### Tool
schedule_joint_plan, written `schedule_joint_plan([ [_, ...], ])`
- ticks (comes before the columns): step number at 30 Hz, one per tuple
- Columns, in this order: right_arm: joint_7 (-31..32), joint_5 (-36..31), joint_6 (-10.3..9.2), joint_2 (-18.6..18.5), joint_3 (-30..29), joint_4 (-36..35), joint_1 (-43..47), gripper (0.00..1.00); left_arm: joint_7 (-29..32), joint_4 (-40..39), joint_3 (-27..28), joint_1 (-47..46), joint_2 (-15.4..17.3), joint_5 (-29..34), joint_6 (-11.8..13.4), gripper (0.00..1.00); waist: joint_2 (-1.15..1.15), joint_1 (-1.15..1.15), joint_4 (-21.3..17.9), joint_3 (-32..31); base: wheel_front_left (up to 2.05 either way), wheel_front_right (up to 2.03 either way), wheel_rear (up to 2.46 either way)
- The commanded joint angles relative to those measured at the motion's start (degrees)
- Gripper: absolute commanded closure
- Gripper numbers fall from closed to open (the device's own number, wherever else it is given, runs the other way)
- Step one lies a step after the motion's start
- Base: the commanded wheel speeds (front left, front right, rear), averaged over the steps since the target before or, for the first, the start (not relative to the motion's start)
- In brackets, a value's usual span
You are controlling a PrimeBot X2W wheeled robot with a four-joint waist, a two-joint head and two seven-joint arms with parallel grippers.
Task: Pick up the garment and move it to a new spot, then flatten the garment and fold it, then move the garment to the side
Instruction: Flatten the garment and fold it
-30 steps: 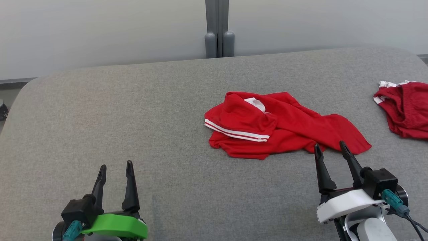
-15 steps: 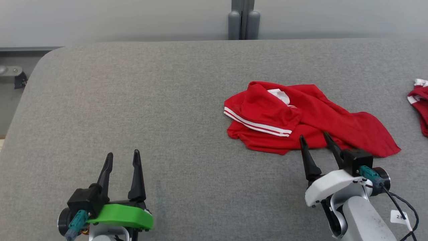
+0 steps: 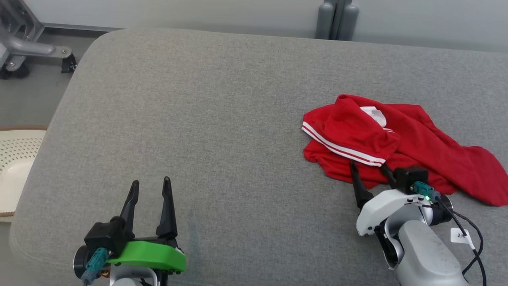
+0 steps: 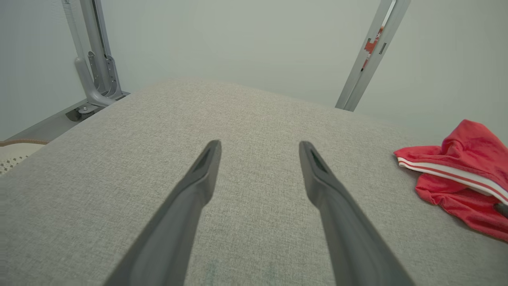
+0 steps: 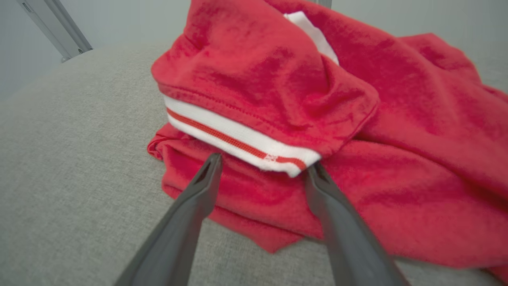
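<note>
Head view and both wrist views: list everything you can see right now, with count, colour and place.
Shirt: one, bright red with white-and-red striped trim, crumpled on the table's right part.
Padded table: one, grey fabric top.
Upright post: one, grey, behind the table's far edge.
Metal frame: one, grey, on the floor past the table's far left corner.
Perforated object: one, cream with a brown rim, left of the table; kind unclear.
Tag: one, white, by the right arm's cable.
Left gripper: one, dark fingers, green mount, open over bare table, near left.
Right gripper: one, dark fingers, white mount, open, fingertips at the shirt's near edge below the striped trim.
</note>
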Motion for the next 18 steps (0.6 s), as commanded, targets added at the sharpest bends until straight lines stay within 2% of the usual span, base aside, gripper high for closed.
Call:
schedule_joint_plan([
  [1,-0.17,0.23,-0.09,-0.19,0.16,0.33,-0.98,0.00,0.02,0.04,0.03,-0.44,0.04,-0.12,0.29,0.00,0.00,0.00,0.46,0.07,0.00,0.00,0.00],
  [5,-0.17,0.63,-0.09,-0.20,-0.40,-0.67,-1.97,0.00,0.02,-0.05,-0.12,-0.19,0.04,0.04,0.40,0.00,0.00,0.00,0.67,-0.01,0.00,0.00,0.00],
  [6,-0.17,0.95,-0.09,-0.19,-0.63,-1.12,-2.10,0.05,0.02,-0.09,-0.16,-0.08,0.04,0.13,0.42,0.00,0.00,0.00,0.68,-0.05,0.00,0.00,0.00],
  [9,-0.17,1.87,-0.09,-0.19,-1.10,-2.51,-1.90,0.00,0.02,-0.19,-0.20,0.20,0.04,0.30,0.48,0.00,0.00,0.00,0.64,-0.23,0.00,0.00,0.00],
  [18,-0.18,4.65,-0.09,-0.19,-3.31,-3.78,-1.39,0.00,0.02,-0.08,0.03,0.41,0.04,0.52,0.12,0.00,0.00,0.00,0.27,-0.34,0.00,0.00,0.00],
])
